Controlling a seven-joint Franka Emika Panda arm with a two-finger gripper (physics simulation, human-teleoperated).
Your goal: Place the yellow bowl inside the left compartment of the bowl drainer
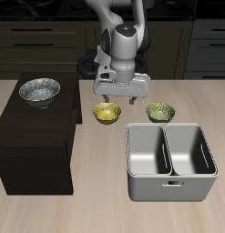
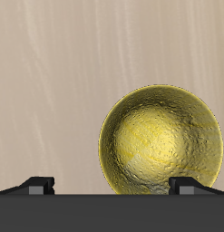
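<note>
Here the hand (image 1: 117, 97) hovers above the yellow bowl (image 1: 107, 112) on the tabletop (image 1: 96, 205), fingers apart, holding nothing; the bowl drainer (image 1: 170, 161) lies at the bowl's four o'clock, near it.

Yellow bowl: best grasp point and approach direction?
Take the yellow bowl by its rim, coming straight down from above, one finger inside and one outside the wall. It sits upright on the table with its mouth open upward, and looks too wide and round for a side pinch. The hand hangs open above it; the green bowl stands well apart.
</note>
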